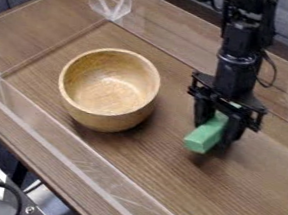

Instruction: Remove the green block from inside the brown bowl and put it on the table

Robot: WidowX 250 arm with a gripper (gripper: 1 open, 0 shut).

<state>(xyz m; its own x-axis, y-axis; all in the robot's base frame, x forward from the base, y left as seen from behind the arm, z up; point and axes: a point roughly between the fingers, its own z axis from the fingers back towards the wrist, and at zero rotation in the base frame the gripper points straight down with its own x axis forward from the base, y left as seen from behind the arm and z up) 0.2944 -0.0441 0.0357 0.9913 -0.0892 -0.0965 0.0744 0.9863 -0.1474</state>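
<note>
Two black fingers of my end effector (pixel 217 125) point straight down and pinch the green block (pixel 208 135) between them; the block sits tilted, its lower end at or just above the surface (pixel 124 167), though I cannot tell whether it touches; the brown bowl (pixel 109 89) stands to the left of the block, apart from it, its pale interior bare; clear plastic walls (pixel 48 136) edge the wood-grain planks around us.
</note>
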